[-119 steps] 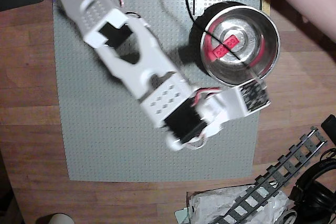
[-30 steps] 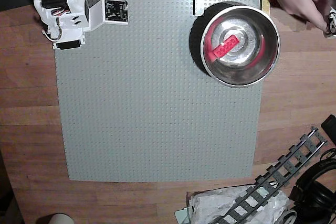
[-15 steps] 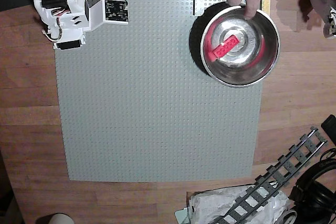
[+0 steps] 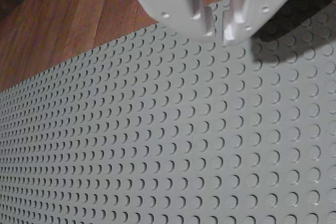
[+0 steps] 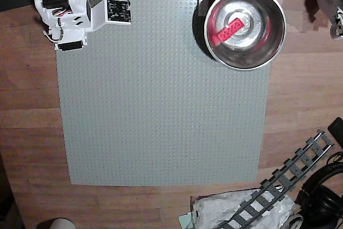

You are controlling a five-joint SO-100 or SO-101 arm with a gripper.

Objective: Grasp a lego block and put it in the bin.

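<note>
Grey baseplate (image 5: 161,95), folded arm (image 5: 69,9) at its upper-left corner.

Dim warm light, soft wrist-view blur.

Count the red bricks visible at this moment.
1. The red brick lies inside the steel bowl at the baseplate's top right corner in the overhead view. The wrist view shows none.
</note>
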